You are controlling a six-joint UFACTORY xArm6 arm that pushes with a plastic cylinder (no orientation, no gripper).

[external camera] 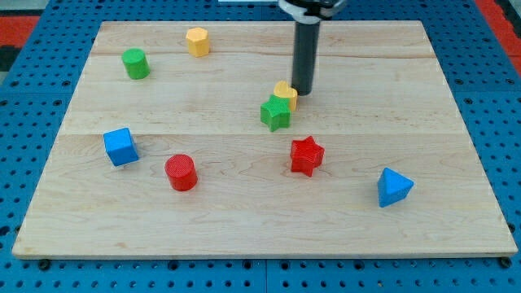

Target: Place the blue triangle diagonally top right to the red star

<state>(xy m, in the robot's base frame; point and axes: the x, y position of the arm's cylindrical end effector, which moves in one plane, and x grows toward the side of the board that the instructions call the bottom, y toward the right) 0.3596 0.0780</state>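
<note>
The blue triangle (pixel 394 187) lies on the wooden board (pixel 244 220) at the view's lower right. The red star (pixel 307 155) lies left of it and slightly higher, near the board's middle. My tip (pixel 303 92) rests on the board above the red star, just right of a yellow block (pixel 286 93) and above right of a green star (pixel 275 113). The tip is well apart from the blue triangle, up and to the left of it.
A red cylinder (pixel 181 172) and a blue cube (pixel 120 146) lie at the view's lower left. A green cylinder (pixel 135 63) and a yellow hexagonal block (pixel 197 41) lie at the upper left. Blue pegboard surrounds the board.
</note>
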